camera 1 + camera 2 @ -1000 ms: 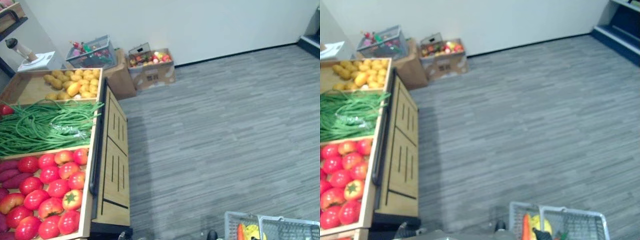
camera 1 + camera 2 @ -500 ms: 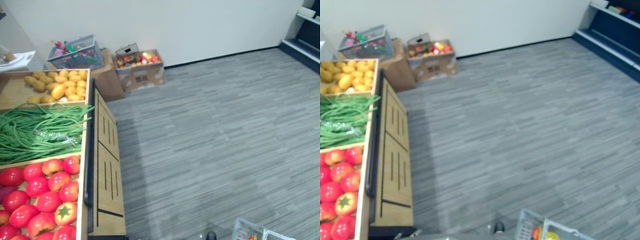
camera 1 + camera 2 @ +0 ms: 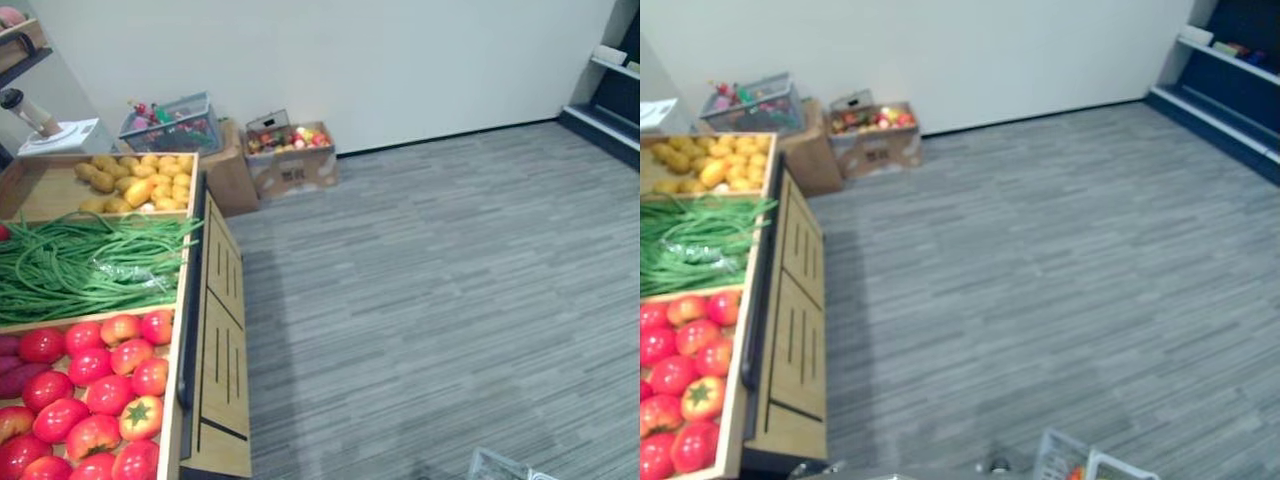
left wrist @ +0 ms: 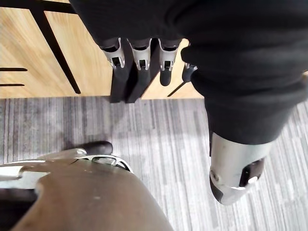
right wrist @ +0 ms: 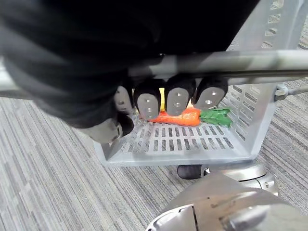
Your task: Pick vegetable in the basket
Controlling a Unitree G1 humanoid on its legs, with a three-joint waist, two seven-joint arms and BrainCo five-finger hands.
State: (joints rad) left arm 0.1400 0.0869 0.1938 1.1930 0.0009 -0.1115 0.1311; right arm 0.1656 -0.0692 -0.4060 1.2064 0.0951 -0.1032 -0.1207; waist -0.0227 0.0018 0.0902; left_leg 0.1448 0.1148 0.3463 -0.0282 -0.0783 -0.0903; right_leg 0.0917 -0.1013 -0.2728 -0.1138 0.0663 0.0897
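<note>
Right wrist view, my right hand [image 5: 175,98]: my fingers were curled round the handle [image 5: 250,62] of the basket [image 5: 262,115], so it hung from my grip, clear of the floor [image 5: 48,159] as far as I could tell.
Carrot [image 5: 175,117]: it lay flat on the basket's slatted bottom, its leafy end toward an end wall. Something yellow showed behind my fingers, too hidden to name.
Why it lay there: I judged it a vegetable already picked, resting low between the walls where it could not roll out.
My left hand [image 4: 141,57]: it hung with fingers straight and relaxed, holding nothing, close to the wooden side of the stand [image 4: 33,57]. I judged it was left free to do the picking while the right one carried.
Stand's compartments: tomatoes [image 3: 100,370] in the near one, green beans [image 3: 90,265] in the middle, potatoes [image 3: 135,180] at the far end. Wooden rims parted them, so each sort stayed in its own place.
Step in hand: I judged I was between picks, with the basket well apart from the stand's edge. The next pick would call for facing that edge and reaching in with my free hand.
</note>
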